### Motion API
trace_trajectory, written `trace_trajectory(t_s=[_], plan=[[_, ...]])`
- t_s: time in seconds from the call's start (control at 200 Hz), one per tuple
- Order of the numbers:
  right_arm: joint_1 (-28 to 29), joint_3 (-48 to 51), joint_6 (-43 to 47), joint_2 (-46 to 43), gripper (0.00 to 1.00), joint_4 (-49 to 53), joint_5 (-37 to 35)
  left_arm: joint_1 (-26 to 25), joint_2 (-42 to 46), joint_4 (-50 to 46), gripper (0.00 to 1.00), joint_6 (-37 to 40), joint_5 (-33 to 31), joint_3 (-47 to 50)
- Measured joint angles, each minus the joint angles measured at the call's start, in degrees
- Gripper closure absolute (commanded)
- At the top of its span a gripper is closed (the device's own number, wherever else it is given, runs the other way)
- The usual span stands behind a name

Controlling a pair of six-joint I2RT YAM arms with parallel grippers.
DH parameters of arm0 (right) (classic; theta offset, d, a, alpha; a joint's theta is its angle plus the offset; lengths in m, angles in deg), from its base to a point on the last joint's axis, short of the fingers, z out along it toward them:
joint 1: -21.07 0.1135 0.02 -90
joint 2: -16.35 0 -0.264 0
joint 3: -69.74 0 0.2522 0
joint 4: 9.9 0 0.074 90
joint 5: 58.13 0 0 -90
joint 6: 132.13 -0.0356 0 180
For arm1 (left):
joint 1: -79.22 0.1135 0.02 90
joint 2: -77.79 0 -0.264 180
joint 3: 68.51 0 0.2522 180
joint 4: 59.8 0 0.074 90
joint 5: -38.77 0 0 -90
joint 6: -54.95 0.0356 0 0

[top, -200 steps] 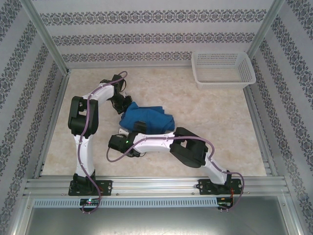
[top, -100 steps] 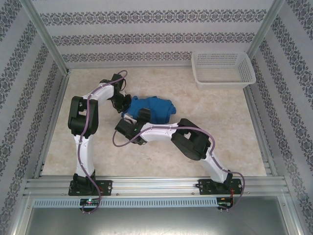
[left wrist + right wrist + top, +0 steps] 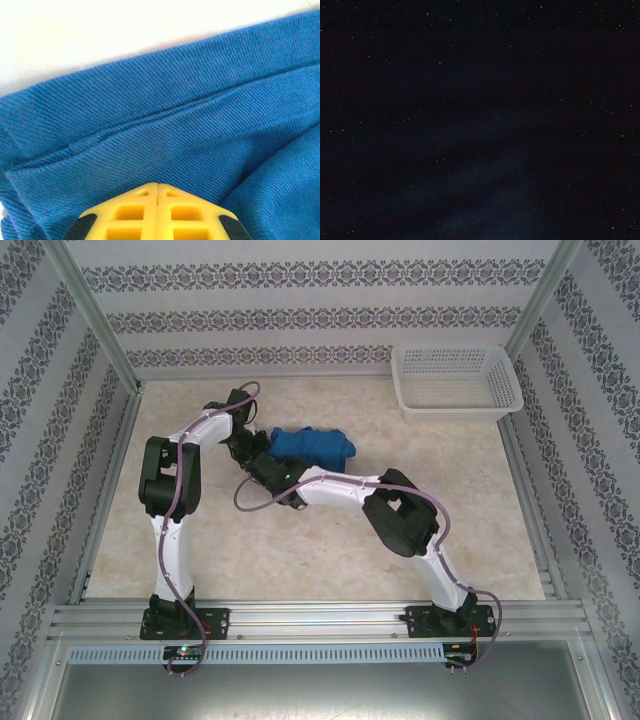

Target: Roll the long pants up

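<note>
Royal-blue soft cloth is what you are working with: the long pants [image 3: 312, 447] lie bunched into one compact lump on the beige marbled tabletop [image 3: 330, 560]. The lump is a little left of centre and toward the far side. It sits well apart from the white plastic mesh basket [image 3: 456, 408] in the far right corner.

From above, your left gripper [image 3: 256, 447] sits at the lump's left end, right against the cloth. In its wrist view the two yellow fingers [image 3: 135, 215] are pressed flat together with no gap between them. Just beyond their tips the blue twill spreads across nearly the whole view, with a long fold or seam running from lower left to upper right. A strip of pale table shows along the top. You cannot tell from here whether any cloth is pinched between those fingers.

Your right gripper [image 3: 270, 463] reaches in from the near side, with its forearm stretched leftward across the table. It meets the lump at its near-left corner, just beside the left gripper. The right wrist view is almost black, with only a faint bluish cast low in the middle. How far that gripper is spread, or whether it has cloth, cannot be told.
</note>
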Motion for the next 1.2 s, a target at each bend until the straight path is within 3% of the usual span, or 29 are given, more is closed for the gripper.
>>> trace_trajectory(t_s=[0.34,0.53,0.834,1.199], plan=[[-11.8,-24.5,-8.3,-1.9,1.0,27.7,24.0,-0.3,0.0,-5.6,1.0,0.5,1.5,-5.5],[-13.9,-38.3,-11.1,-1.7,1.0,39.7,31.6,-0.3,0.0,-7.6,1.0,0.8,1.7,-6.8],[-13.7,-43.6,-12.9,0.3,1.0,48.8,37.2,-0.3,0.0,-9.0,1.0,1.1,1.7,-6.8],[-18.5,-41.0,-17.9,-1.8,1.0,47.0,41.0,-0.3,0.0,-9.2,1.0,1.1,1.7,-6.8]])
